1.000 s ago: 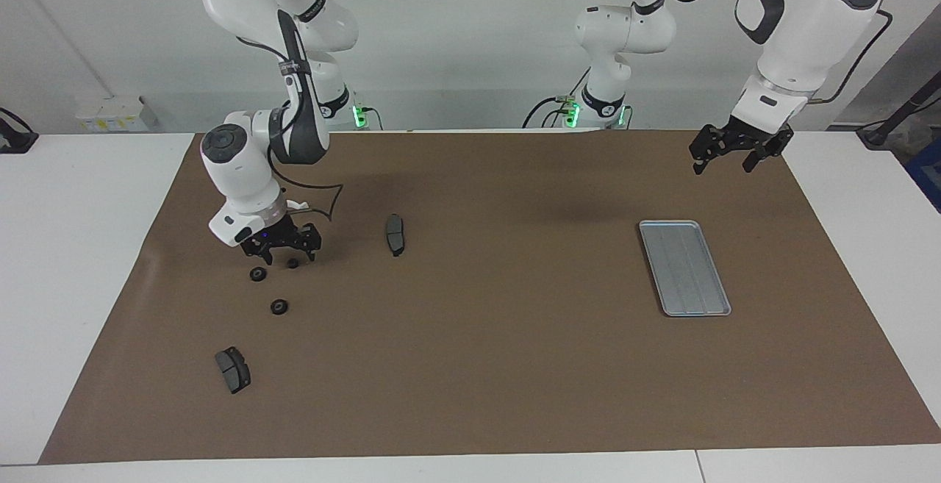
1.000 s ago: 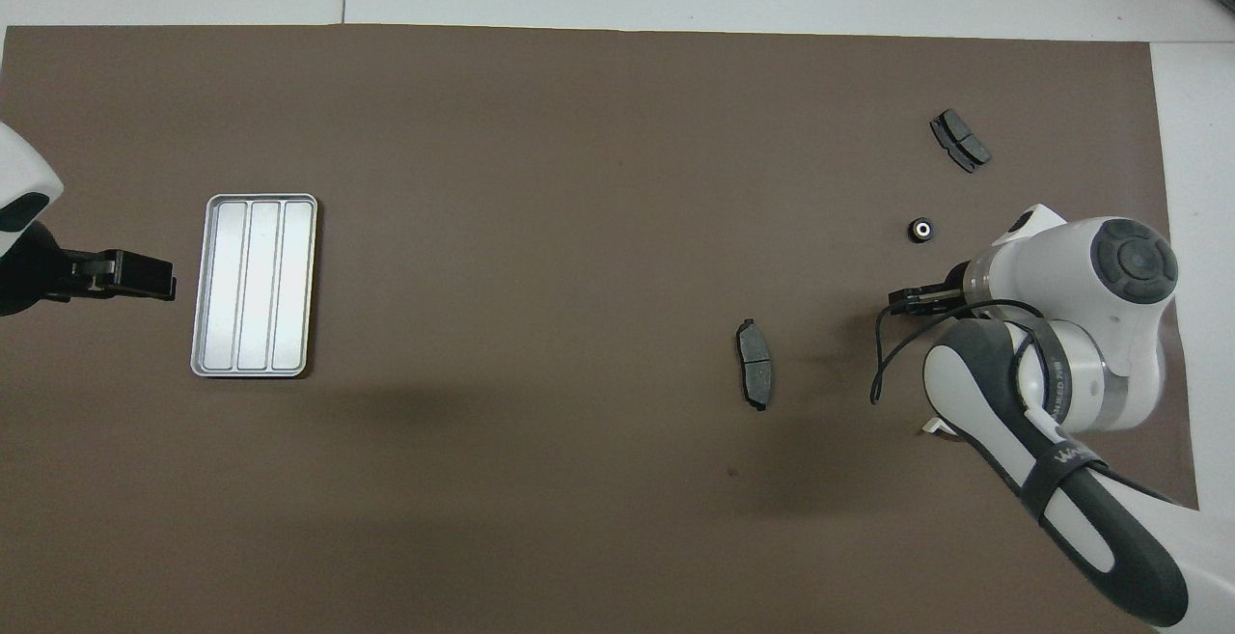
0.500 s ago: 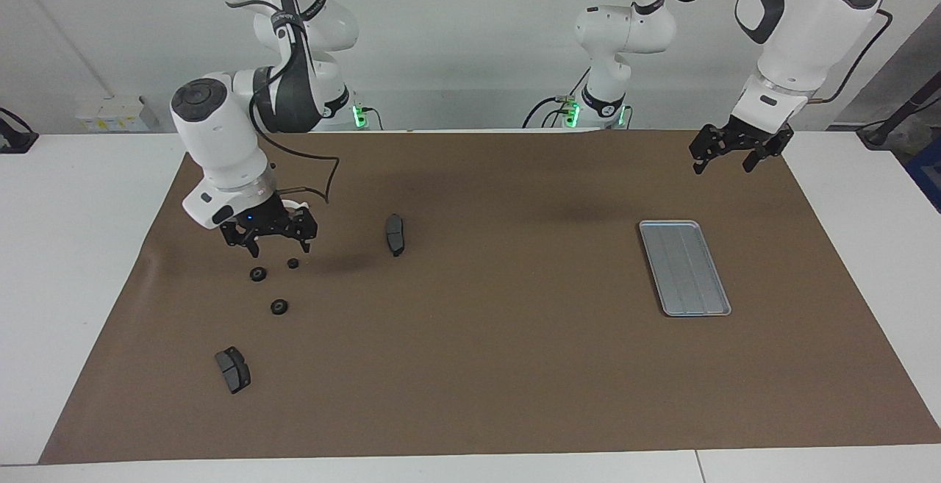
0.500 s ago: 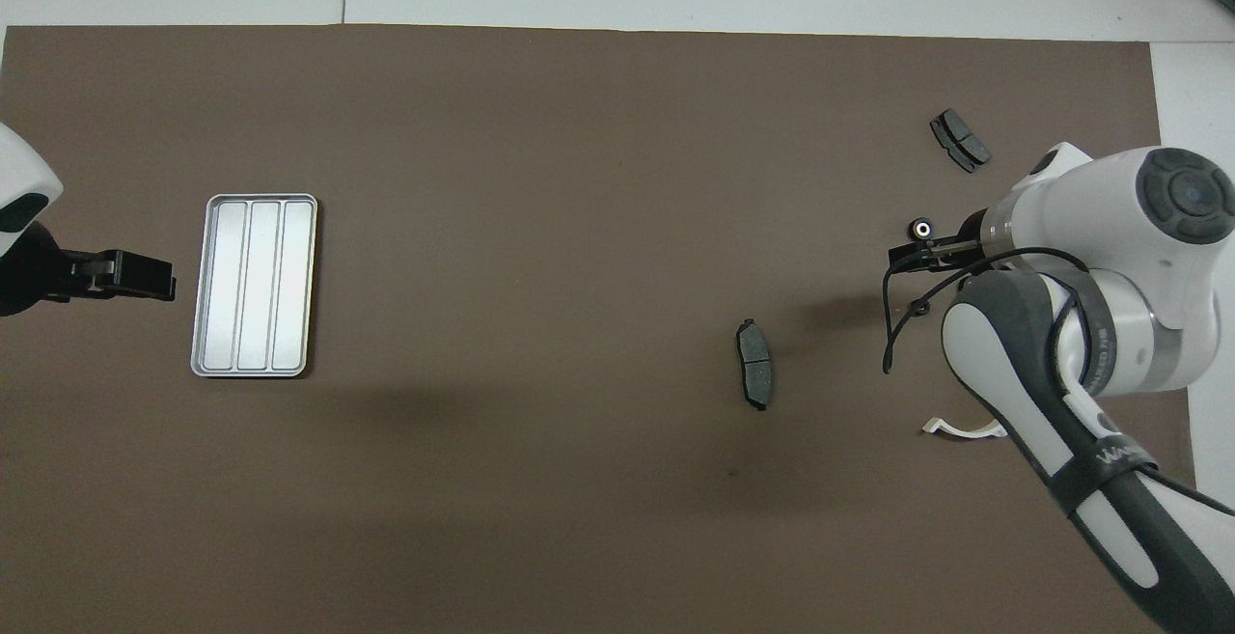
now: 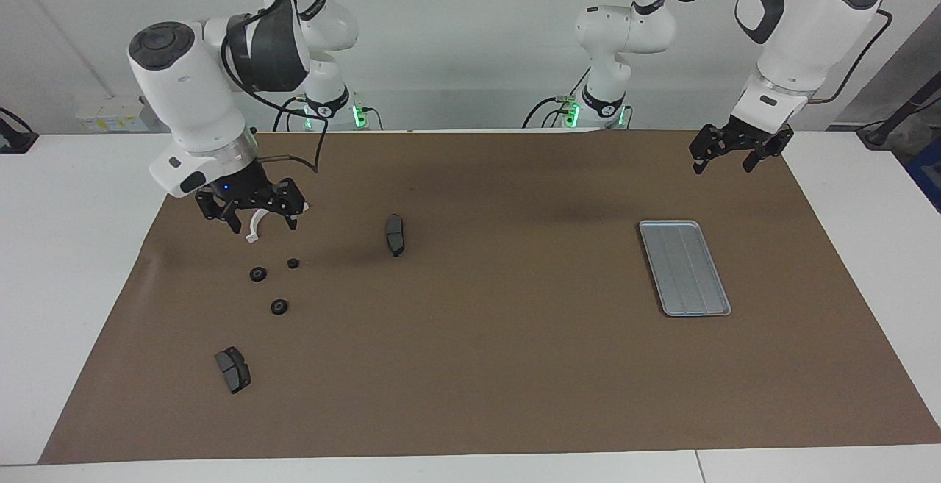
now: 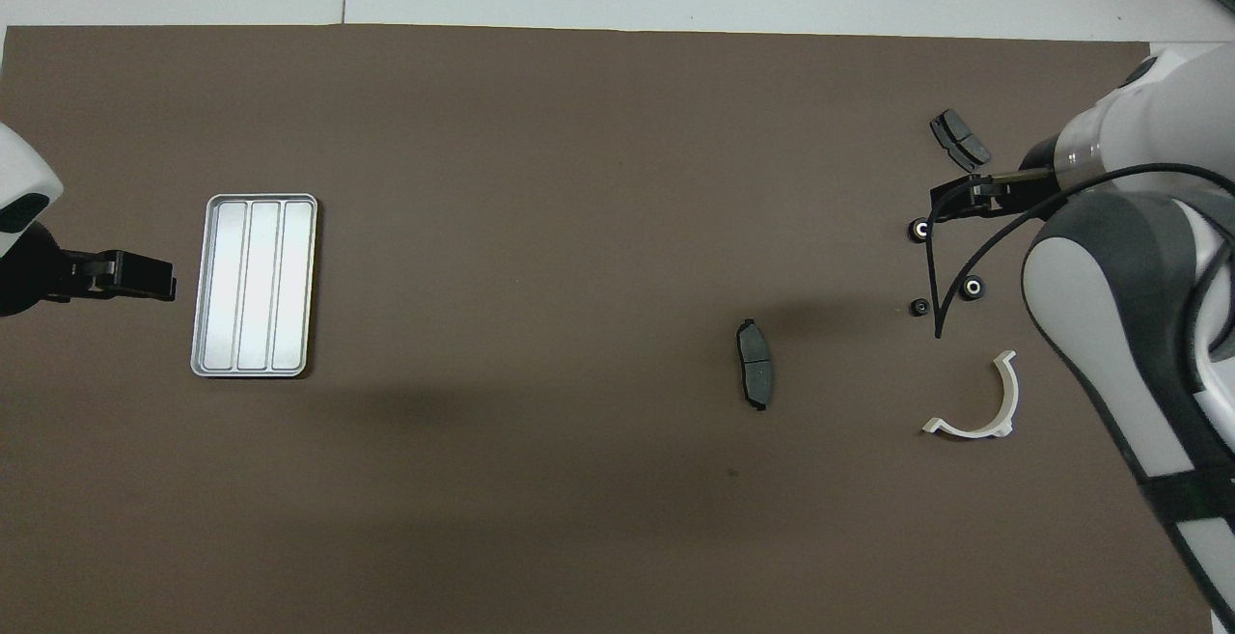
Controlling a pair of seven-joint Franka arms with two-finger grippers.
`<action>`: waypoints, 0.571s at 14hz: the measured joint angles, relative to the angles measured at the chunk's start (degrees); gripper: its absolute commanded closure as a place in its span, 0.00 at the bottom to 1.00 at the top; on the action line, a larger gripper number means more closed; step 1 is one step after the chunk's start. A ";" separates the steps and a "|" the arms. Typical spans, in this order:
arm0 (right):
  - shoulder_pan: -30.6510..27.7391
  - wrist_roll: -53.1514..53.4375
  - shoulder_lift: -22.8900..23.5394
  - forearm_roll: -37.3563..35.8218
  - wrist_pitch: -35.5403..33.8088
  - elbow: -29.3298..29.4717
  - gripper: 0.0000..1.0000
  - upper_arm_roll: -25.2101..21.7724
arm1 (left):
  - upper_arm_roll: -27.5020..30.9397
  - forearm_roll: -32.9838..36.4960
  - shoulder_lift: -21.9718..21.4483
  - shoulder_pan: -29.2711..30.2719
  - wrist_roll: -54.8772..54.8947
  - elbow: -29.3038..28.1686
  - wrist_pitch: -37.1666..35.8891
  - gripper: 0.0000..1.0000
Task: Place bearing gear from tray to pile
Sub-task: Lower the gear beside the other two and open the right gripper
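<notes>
The silver-grey tray [image 5: 684, 267] lies on the brown mat toward the left arm's end and holds nothing; it also shows in the overhead view [image 6: 254, 285]. The pile is three small black gears [image 5: 258, 274] [image 5: 293, 263] [image 5: 279, 306] on the mat toward the right arm's end, also in the overhead view [image 6: 974, 288]. My right gripper [image 5: 261, 222] is open and empty, raised above the gears, toward their side farther from the robots. My left gripper [image 5: 724, 152] is open and empty, and waits raised beside the tray [image 6: 145, 274].
A white curved bracket [image 6: 979, 412] lies nearer to the robots than the gears. One dark brake pad [image 5: 395, 234] lies toward the table's middle. Another [image 5: 233, 369] lies farther from the robots than the gears. The right arm's cable hangs over the pile.
My right gripper has risen from just above the gears and moved a little away from the robots, empty. The gears stay on the mat. The left arm has not moved.
</notes>
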 measured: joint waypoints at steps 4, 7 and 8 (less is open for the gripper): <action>0.75 3.67 -3.79 -0.01 -5.08 0.07 0.00 0.27 | 0.00 0.00 -0.01 0.00 0.00 0.00 0.02 0.00; 1.00 4.25 -6.82 -0.02 -6.96 -1.73 0.00 0.35 | 0.00 0.00 -0.02 0.00 0.00 0.00 0.03 0.00; 0.98 4.25 -7.42 -0.02 -7.16 -2.21 0.00 0.35 | 0.00 0.00 -0.02 0.00 0.00 0.00 0.03 0.00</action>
